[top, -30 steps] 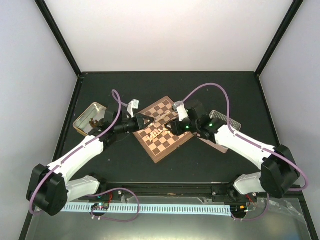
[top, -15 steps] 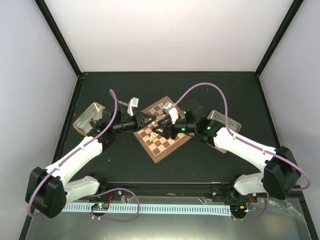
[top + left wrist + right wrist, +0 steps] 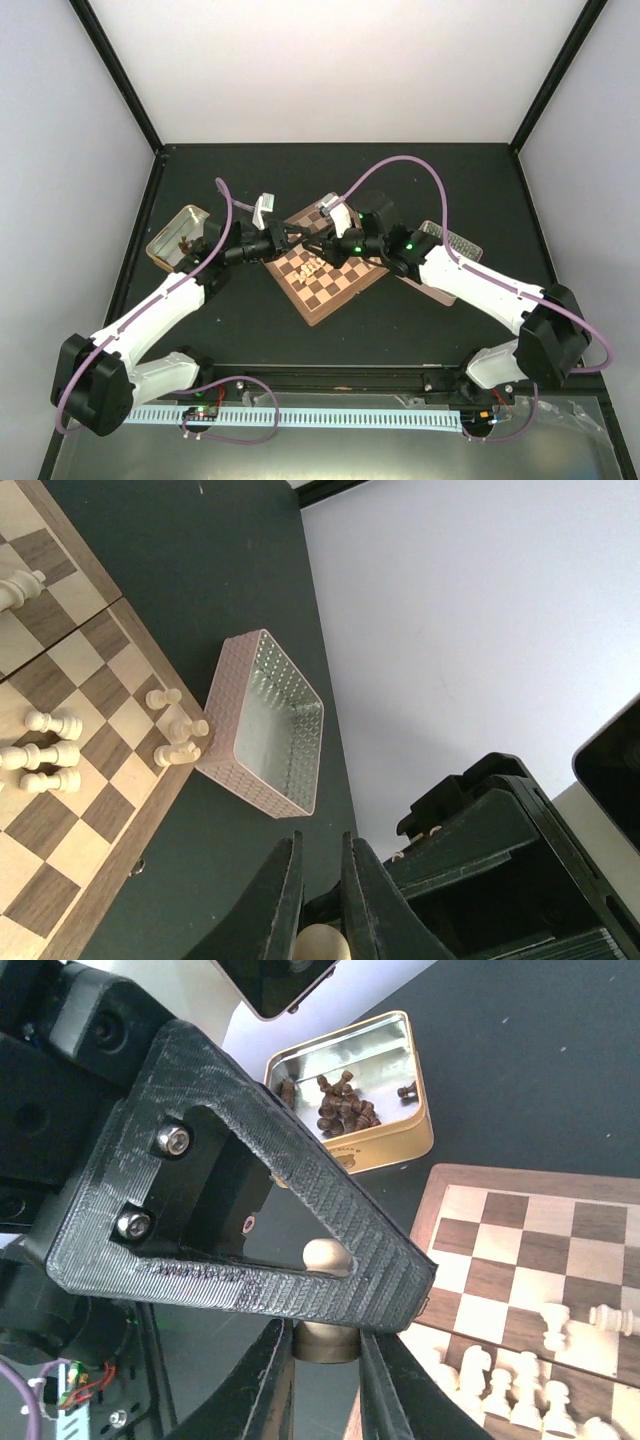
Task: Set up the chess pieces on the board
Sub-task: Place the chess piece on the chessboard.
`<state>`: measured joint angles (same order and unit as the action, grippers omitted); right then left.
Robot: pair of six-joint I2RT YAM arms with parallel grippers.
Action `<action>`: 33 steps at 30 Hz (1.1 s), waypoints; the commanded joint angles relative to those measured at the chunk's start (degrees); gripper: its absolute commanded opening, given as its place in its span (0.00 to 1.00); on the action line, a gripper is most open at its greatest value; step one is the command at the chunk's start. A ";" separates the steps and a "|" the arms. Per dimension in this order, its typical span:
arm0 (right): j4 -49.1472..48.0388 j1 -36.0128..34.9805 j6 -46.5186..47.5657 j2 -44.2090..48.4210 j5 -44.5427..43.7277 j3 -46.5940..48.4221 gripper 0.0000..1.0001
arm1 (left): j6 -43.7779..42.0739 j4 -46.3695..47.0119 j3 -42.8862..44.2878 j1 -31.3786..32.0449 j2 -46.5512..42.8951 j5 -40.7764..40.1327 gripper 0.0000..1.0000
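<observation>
- Over the far left edge of the board (image 3: 332, 296) I see one cream piece (image 3: 327, 1257) held in the air between the two grippers.
- Its long axis runs along the right gripper's fingers: the round head points away from my right wrist camera, toward the left gripper, and the base sits back between the right fingers.
- My left gripper (image 3: 320, 842) is narrow, pinching the piece's rounded end.
- My right gripper (image 3: 325, 1334) has closed in, with a finger against each side of the base.
- Both arms reach inward from the near corners, forearms slanting toward each other and wrists nose to nose.
- Other chess pieces (image 3: 520, 1388) lie in a cluster on the squares below.
- A gold tin (image 3: 352, 1110) of dark pieces lies left of the board, and a pink tin (image 3: 265, 725) touches its right edge.
</observation>
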<state>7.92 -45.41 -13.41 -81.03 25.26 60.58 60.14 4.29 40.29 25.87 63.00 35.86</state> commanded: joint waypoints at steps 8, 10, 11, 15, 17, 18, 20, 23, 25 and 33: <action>-1.23 -0.35 -0.06 -0.83 -5.66 2.22 0.06 | 0.67 2.15 2.18 0.50 -0.70 3.89 0.19; -1.13 -0.30 1.30 -0.06 -6.21 1.26 0.06 | -0.40 0.85 3.03 0.22 -1.01 3.69 0.27; -0.69 -0.34 2.07 0.33 -6.75 0.78 0.06 | -1.29 0.02 3.61 -0.12 -1.16 3.69 0.30; 0.69 -0.26 3.56 2.36 -8.47 -0.69 0.06 | -5.76 -5.75 6.08 -2.32 -1.19 5.28 0.44; 0.02 -0.28 4.41 3.44 -7.67 -1.90 0.07 | -7.66 -7.19 6.51 -3.45 -1.30 6.90 0.49; -0.01 -0.29 5.04 3.77 -7.00 -2.13 0.07 | -8.66 -7.61 6.68 -3.94 -1.28 8.07 0.51; 0.27 -0.29 6.22 4.11 -5.40 -2.41 0.07 | -10.44 -7.94 6.91 -4.66 -0.92 11.97 0.56; 0.51 -0.24 7.84 4.43 -3.47 -2.79 0.08 | -13.81 -10.34 8.04 -5.42 0.01 16.87 0.56; 0.10 -0.29 8.46 4.90 -2.51 -3.26 0.08 | -16.10 -13.14 8.80 -5.52 0.65 17.78 0.55; -0.95 -0.24 9.78 5.93 -0.34 -4.21 0.08 | -17.75 -14.41 9.84 -5.56 2.44 20.12 0.33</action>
<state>9.08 -45.76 -5.69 -76.34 22.61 56.73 45.47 -7.75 46.89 20.60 64.51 52.77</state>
